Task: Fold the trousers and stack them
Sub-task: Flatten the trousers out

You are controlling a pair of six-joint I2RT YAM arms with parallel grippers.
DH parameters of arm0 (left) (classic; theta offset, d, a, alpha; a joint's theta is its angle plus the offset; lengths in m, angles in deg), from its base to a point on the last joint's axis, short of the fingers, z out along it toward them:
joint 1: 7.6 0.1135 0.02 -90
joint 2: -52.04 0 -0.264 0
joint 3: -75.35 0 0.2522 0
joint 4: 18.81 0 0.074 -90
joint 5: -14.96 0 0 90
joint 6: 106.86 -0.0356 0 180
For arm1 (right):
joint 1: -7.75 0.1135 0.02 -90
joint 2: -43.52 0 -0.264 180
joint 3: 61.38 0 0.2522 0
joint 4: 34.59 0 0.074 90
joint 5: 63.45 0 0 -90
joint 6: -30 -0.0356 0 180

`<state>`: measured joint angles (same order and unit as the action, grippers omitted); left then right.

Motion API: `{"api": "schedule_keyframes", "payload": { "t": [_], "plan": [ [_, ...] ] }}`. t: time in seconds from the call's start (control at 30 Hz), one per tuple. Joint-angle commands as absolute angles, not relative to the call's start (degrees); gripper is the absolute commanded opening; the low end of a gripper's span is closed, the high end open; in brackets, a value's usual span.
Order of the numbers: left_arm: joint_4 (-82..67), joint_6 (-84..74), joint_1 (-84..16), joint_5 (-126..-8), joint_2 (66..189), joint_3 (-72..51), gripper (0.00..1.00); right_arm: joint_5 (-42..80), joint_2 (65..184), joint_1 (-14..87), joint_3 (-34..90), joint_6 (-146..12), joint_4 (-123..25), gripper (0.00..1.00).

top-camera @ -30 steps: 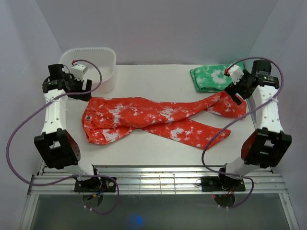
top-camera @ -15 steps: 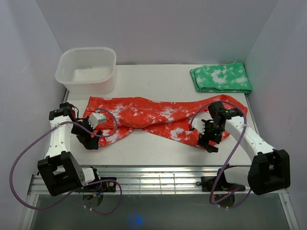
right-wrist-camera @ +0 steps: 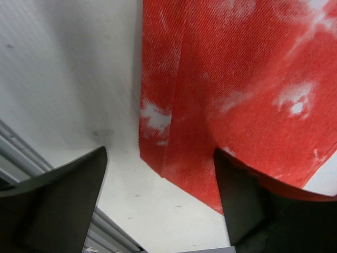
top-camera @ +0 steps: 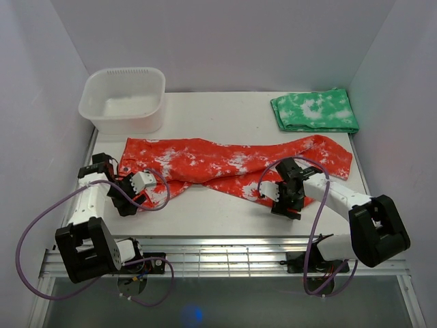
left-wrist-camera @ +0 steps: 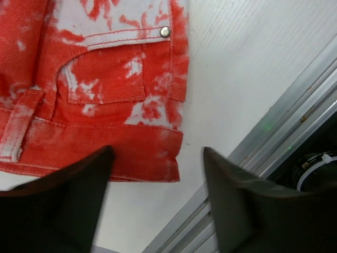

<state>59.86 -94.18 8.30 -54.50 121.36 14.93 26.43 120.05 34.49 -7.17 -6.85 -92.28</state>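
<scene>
The red-orange trousers (top-camera: 205,160) with white blotches lie flat across the table, waist at the left, legs crossed and running right. My left gripper (top-camera: 128,201) is low at the waist's near corner. In the left wrist view it (left-wrist-camera: 158,176) is open, with the waistband corner (left-wrist-camera: 152,158) between the fingers, and nothing is gripped. My right gripper (top-camera: 283,205) is low at the near leg's hem. In the right wrist view it (right-wrist-camera: 160,182) is open over the hem edge (right-wrist-camera: 179,158), empty.
A white plastic tub (top-camera: 123,99) stands at the back left. A folded green cloth with white blotches (top-camera: 314,111) lies at the back right. A metal rail (top-camera: 218,256) runs along the table's near edge, just beside both grippers.
Both arms came down from raised positions at the back corners to the near edge of the trousers, the left to the waist corner, the right to the near leg's hem.
</scene>
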Motion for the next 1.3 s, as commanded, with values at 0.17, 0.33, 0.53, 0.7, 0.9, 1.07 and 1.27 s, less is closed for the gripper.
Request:
{"api": "schedule_keyframes", "payload": {
  "t": [0.17,0.33,0.53,0.7,0.9,1.07,1.27],
  "plan": [
    [49.5,-96.2,8.0,-56.3,121.2,15.4,0.24,37.0,116.0,33.7,-8.6,-5.5,-85.2,0.21],
    [48.6,-97.0,10.9,-55.5,119.9,11.0,0.0,36.5,107.6,26.1,-1.8,2.9,-90.8,0.08],
    [52.1,-99.5,20.8,-50.7,126.6,-1.7,0.0,33.6,105.4,10.1,7.1,18.7,-99.1,0.08],
    [56.3,-106.1,30.7,-48.1,131.3,-8.2,0.0,32.5,103.8,-3.0,6.8,34.9,-101.9,0.08],
    [57.3,-114.2,40.2,-47.0,134.2,-8.1,0.0,32.3,102.3,-8.5,0.3,43.0,-101.7,0.08],
    [58.2,-115.6,41.4,-47.3,134.4,-5.6,0.37,34.2,101.4,-9.1,-2.2,46.0,-107.1,0.43],
    [59.5,-112.1,42.2,-38.0,133.8,-7.7,0.72,29.4,100.0,-9.8,-1.2,45.7,-101.7,0.54]
  ]
}}
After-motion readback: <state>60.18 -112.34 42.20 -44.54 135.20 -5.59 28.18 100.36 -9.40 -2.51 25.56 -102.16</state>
